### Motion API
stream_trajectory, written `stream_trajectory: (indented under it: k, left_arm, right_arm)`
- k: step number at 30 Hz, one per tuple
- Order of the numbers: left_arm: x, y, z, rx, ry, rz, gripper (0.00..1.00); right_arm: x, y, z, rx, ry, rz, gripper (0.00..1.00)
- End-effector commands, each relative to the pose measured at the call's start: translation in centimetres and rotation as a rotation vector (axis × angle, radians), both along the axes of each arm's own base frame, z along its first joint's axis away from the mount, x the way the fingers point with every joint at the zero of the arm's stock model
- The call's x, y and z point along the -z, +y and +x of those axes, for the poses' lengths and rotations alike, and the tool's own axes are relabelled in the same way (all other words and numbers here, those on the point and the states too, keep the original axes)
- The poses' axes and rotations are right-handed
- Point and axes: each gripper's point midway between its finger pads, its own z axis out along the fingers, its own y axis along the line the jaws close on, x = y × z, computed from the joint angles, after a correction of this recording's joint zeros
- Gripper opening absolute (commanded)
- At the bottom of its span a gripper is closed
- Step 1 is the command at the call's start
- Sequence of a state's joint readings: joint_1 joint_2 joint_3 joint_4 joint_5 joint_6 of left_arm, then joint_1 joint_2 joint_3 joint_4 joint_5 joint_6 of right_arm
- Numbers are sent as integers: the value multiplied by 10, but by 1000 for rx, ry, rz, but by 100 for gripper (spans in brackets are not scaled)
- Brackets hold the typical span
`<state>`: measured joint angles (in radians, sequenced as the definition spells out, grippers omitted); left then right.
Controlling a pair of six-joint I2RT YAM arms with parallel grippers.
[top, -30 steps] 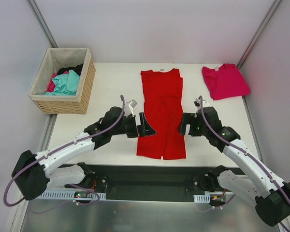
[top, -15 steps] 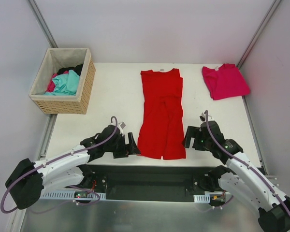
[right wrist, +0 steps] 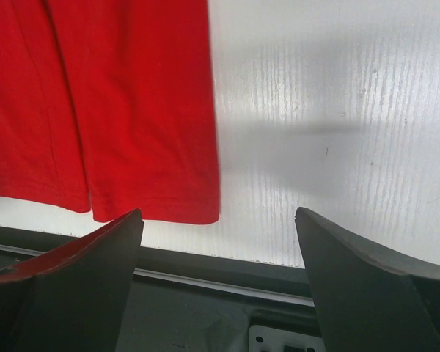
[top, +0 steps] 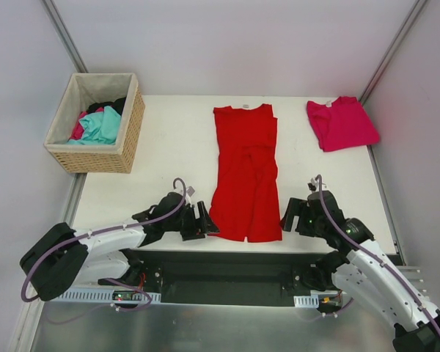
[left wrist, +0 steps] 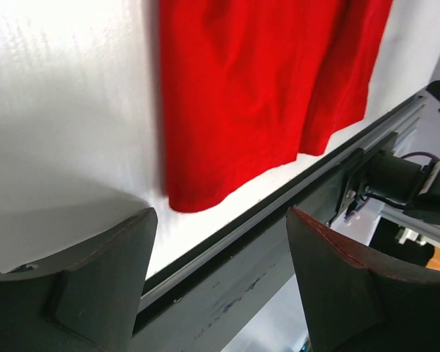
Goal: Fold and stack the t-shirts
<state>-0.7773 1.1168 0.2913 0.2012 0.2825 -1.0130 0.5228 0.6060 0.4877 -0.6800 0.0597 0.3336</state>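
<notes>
**Red shirt lying lengthwise, both claws flanking its hem**

The red t-shirt (top: 246,176) is lying flat in the middle of the white table (top: 172,147), narrowed into a long strip. Its long axis is running from the near edge of the table to the far edge. The neck is pointing away from the arms, and the hem is sitting just short of the near edge, where the strip is spreading a little wider. Soft creases are crossing its middle.

The pink t-shirt (top: 341,123) is resting well apart from it in the far right corner, folded to a rough square and sitting slightly skewed to the table edges.

The left gripper (top: 207,222) is hanging low just beside the near left corner of the hem. In the left wrist view its jaws are standing apart (left wrist: 220,242), with nothing between them but bare table and the corner of red cloth (left wrist: 257,95) ahead. The right gripper (top: 287,218) is mirroring it just beside the near right corner. Its jaws are likewise spread (right wrist: 218,235) and gripping nothing, with the hem corner (right wrist: 125,110) lying ahead of the gap.

A wicker basket (top: 128,125) is standing at the far left, holding crumpled clothes (top: 101,125) in teal, pink and black.
</notes>
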Motion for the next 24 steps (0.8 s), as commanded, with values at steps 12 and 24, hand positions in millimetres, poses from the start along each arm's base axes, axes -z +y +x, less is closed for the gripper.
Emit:
stream_trajectory:
  k: [12, 24]
  left_arm:
    - [44, 14, -6, -46, 71, 63, 53]
    - [54, 21, -7, -71, 94, 74, 33]
  right_arm:
    - [-11, -5, -6, 36, -12, 13, 86]
    - [-16, -6, -7, 45, -20, 15, 85]
